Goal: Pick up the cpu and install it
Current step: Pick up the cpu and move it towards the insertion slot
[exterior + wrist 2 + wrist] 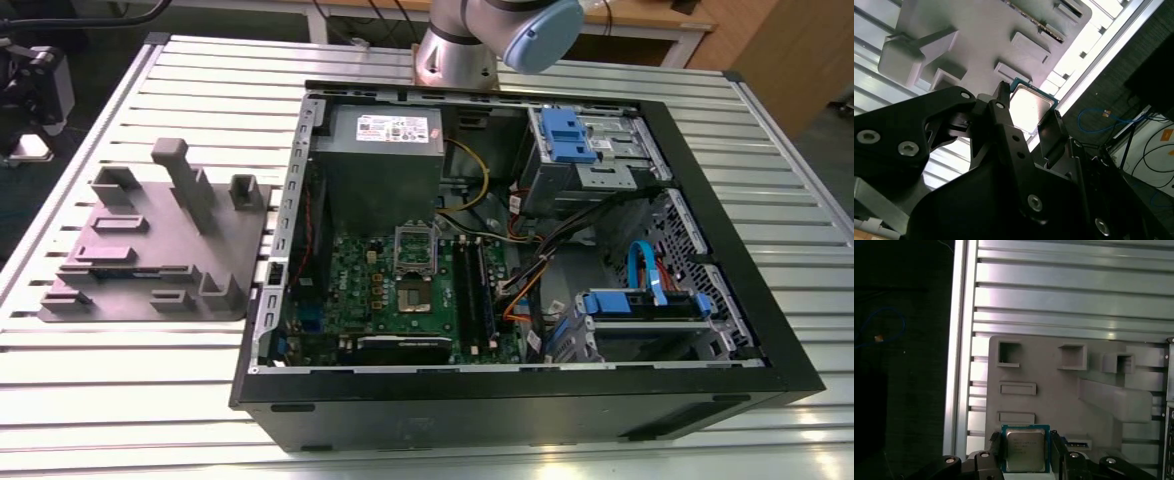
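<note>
The pincer (1025, 439) is pinching the cpu (1025, 450). In both wrist views its two black fingers (995, 444) are pressed against opposite edges of the chip. The cpu's (1029, 106) silver lid faces the cameras inside a thin green rim. Several lines of print cross the lid, too small to read.

Behind the chip and farther from the cameras lies the grey moulded tray (1054, 405), with square pockets, shallow slots and one long slanted post. It rests on the ribbed aluminium surface (1079, 290). In the first wrist view the surface's edge rail (959, 340) runs close along the tray, and past it is dark floor with a loop of blue cable (884, 325).

In the exterior view the tray (147, 250) lies just beside the open computer case (534, 400), on the exterior view's left of it, with bare ribs of the surface (134, 400) around it. Inside the case the green motherboard (360, 290) carries the socket (415, 297), with its silver frame (416, 243) raised. Around the socket stand the power supply (380, 150), which has a white label (387, 128) of unreadable print, the memory slots (470, 285), and orange, yellow and black cables (527, 270). Blue drive brackets (567, 135) sit in the case's right part. The arm (494, 35) rises beyond the case.
</note>
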`<action>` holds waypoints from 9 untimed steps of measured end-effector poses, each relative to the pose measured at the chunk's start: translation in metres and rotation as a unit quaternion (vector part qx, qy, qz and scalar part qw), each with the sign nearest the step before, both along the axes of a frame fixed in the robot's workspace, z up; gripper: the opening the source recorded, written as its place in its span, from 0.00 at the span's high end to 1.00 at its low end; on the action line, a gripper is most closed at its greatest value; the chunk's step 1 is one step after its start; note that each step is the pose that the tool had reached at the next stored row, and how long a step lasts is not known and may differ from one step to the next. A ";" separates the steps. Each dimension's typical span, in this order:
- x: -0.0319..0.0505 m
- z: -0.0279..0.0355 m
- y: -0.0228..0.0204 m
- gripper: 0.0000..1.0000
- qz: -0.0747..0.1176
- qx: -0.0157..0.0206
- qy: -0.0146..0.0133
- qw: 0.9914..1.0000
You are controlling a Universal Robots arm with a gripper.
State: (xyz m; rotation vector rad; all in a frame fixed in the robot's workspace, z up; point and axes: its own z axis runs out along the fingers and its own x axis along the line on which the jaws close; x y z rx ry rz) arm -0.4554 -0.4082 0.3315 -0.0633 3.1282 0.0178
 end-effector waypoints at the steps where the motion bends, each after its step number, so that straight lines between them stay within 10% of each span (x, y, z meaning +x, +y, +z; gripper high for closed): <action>1: 0.0000 0.0008 0.0000 0.53 0.000 0.000 0.000 1.000; 9: 0.0000 0.0082 0.0002 0.53 0.000 0.000 0.000 1.000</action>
